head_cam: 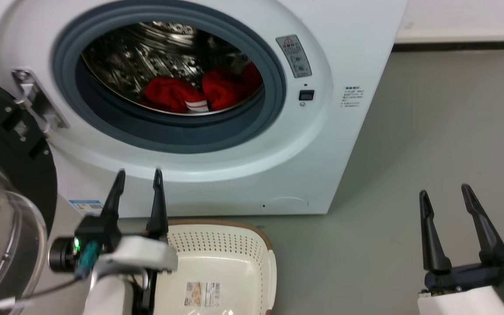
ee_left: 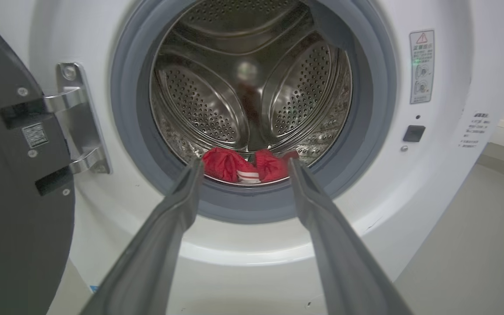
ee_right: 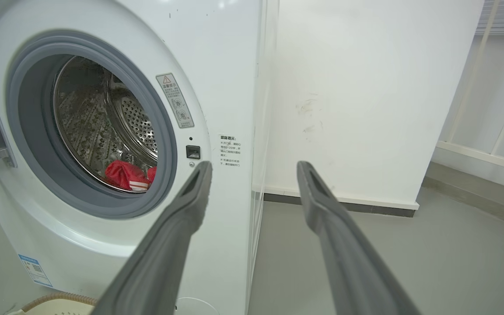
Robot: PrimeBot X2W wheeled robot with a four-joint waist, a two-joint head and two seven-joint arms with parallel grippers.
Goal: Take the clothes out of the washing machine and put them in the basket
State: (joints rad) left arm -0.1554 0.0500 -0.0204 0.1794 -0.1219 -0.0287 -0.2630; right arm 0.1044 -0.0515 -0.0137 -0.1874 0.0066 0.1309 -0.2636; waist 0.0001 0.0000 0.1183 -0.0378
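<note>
Head view looks down on the washing machine (head_cam: 357, 144), a white front-loader whose round mouth faces the robot. Its black-rimmed glass door (head_cam: 11, 175) is swung wide to the left on a metal hinge (head_cam: 33, 96). A thick grey rubber ring (head_cam: 169, 135) lines the opening, and behind it is a perforated steel drum (head_cam: 147, 57), shiny and ribbed.

The clothes (head_cam: 199, 92) lie at the bottom of the drum as a low, crumpled red heap. Its long axis runs left to right across the opening. A white-striped edge on the middle lump faces outward toward the robot. The fabric looks soft and bunched, and I make out perhaps two or three pieces, though the folds make the count unsure.

The left pincer (head_cam: 140, 173) has its two long dark fingers spread apart with nothing between them. Its tips point at the machine's front panel just below the ring. In the left wrist view the heap sits between the two fingertips but farther in, apart from them.

The right pincer (head_cam: 444, 189) is likewise spread and empty. It hangs over the grey floor (head_cam: 431, 131) to the right of the machine, well apart from the clothes.

The basket (head_cam: 217, 245) stands on the floor just in front of the machine, mouth up, beside the left arm. It is cream plastic with rows of small holes, rounded corners and a brown rim. A barcode label (head_cam: 203, 294) lies on its bottom.
</note>
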